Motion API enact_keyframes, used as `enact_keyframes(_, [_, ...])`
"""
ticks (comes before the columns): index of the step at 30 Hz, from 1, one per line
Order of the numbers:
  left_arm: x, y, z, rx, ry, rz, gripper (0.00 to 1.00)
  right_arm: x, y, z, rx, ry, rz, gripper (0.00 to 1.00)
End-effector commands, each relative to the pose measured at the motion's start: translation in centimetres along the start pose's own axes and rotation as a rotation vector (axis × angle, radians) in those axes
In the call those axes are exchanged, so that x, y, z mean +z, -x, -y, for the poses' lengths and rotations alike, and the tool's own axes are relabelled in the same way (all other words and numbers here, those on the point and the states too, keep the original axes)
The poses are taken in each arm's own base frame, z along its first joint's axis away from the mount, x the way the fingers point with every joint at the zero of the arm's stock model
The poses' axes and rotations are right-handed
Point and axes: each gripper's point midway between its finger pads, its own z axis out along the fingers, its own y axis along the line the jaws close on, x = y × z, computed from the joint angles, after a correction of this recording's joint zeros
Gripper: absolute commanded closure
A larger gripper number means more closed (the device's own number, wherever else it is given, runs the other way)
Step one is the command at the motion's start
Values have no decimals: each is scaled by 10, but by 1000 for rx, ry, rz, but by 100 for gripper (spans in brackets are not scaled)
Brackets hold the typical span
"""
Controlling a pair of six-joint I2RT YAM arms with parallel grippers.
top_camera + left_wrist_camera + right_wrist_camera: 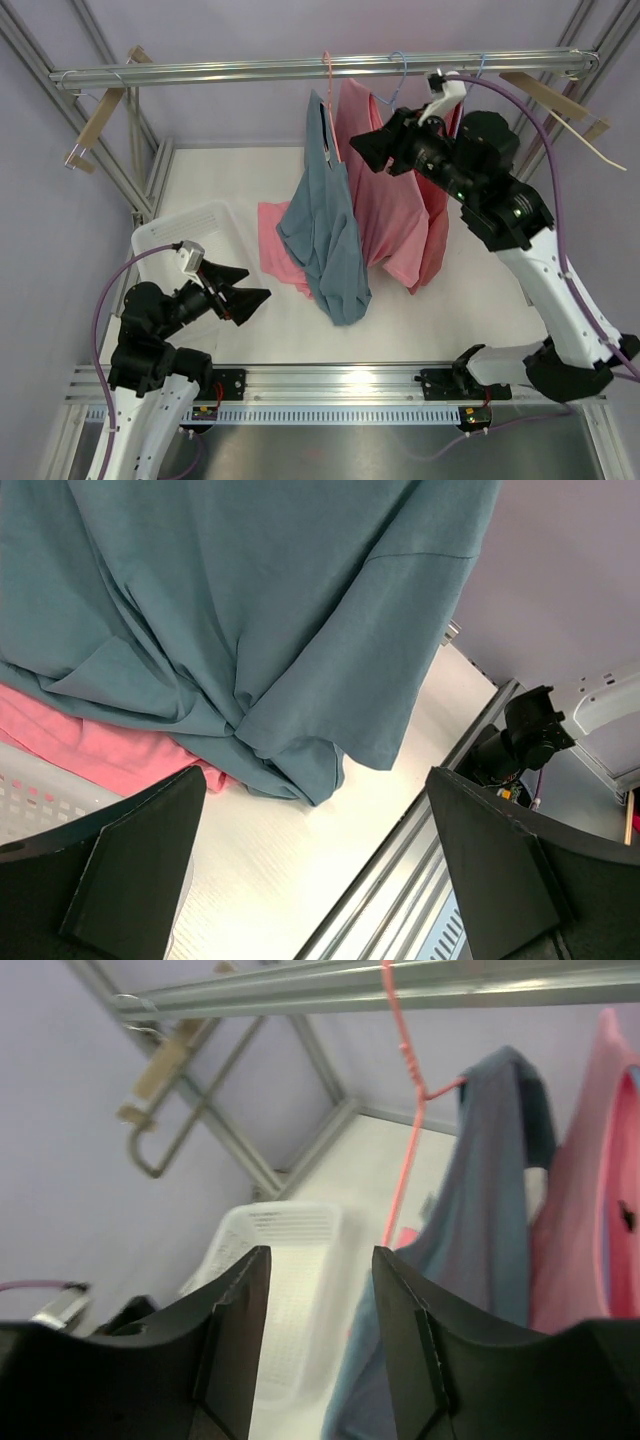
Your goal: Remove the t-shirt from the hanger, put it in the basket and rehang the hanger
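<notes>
Blue t-shirt (325,225) hangs on the pink hanger (405,1048), hooked on the rail (250,70). Its hem trails down to the tabletop (450,310), touching it I think, though that's hard to call from the top view. Right jaws are up by the shirt's shoulder, parted moderately, nothing in them. Left jaws sit low near the hem, spread wide, also empty

Risks as I see them:
- one hanger arm looks bare in the right wrist view, so the shirt is bunched on the other. If I pull sideways the collar could snag the wire and slide the hanger along the rail or unhook it, and both come down together
- right jaws closing near the shoulder could pinch wire along with cloth; then the pull loads the hanger, not the shirt
- pink clothes (400,210) hang right against the blue one; a sloppy grab takes both
- left jaws tugging the hem alone would only stretch fabric against the hanger
- if the shirt slips free early it drops in a heap on the pink cloth (272,245) lying on the tabletop
</notes>
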Motion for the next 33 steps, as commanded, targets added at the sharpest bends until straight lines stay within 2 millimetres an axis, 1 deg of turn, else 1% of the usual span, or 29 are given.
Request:
enact_keyframes(1, [-4, 12, 13, 36, -41, 35, 1, 18, 1, 31, -145, -204, -43, 45])
enact_keyframes(2, [-4, 13, 13, 37, -40, 37, 1, 35, -15, 41, -178, -235, -97, 45])
enact_keyframes(3, [-4, 13, 13, 38, -39, 38, 1, 41, -16, 44, -197, -255, -105, 45])
enact_keyframes(4, [-4, 13, 13, 40, -40, 41, 1, 56, -20, 45, -217, -274, -118, 45])
enact_keyframes(5, [-4, 13, 13, 39, -38, 40, 1, 60, -25, 48, -252, -288, -145, 45])
enact_keyframes(6, [-4, 13, 13, 39, -39, 40, 1, 64, -19, 47, -270, -316, -128, 45])
enact_keyframes(7, [-5, 13, 13, 41, -40, 42, 1, 68, -20, 49, -286, -334, -132, 45])
enact_keyframes(8, [-5, 14, 13, 41, -39, 42, 1, 78, -30, 53, -316, -346, -157, 46])
enact_keyframes(9, [-5, 13, 13, 41, -42, 41, 1, 81, -25, 51, -327, -352, -141, 46])
enact_keyframes(10, [-4, 13, 13, 39, -41, 39, 1, 89, -29, 56, -340, -368, -147, 48])
enact_keyframes(11, [-4, 13, 14, 41, -45, 40, 1, 92, -29, 56, -356, -366, -145, 48])
enact_keyframes(13, [-4, 13, 14, 41, -45, 37, 1, 95, -24, 59, -366, -387, -132, 49])
enact_keyframes(14, [-4, 13, 14, 39, -45, 37, 1, 100, -28, 62, -374, -396, -140, 50])
enact_keyframes(15, [-4, 13, 14, 43, -46, 39, 1, 100, -25, 63, -379, -404, -134, 52])
enact_keyframes(16, [-4, 13, 14, 43, -46, 39, 1, 103, -27, 64, -381, -405, -136, 53])
enact_keyframes(23, [-5, 13, 14, 43, -47, 39, 1, 105, -30, 71, -400, -434, -145, 65])
enact_keyframes(24, [-5, 13, 15, 44, -49, 39, 1, 105, -30, 72, -402, -439, -145, 66])
enact_keyframes(28, [-5, 13, 14, 41, -47, 38, 1, 110, -41, 77, -404, -451, -179, 65])
enact_keyframes(31, [-5, 13, 15, 43, -47, 41, 1, 112, -45, 79, -404, -460, -188, 66])
enact_keyframes(33, [-5, 13, 15, 43, -48, 41, 1, 113, -43, 79, -402, -461, -185, 73])
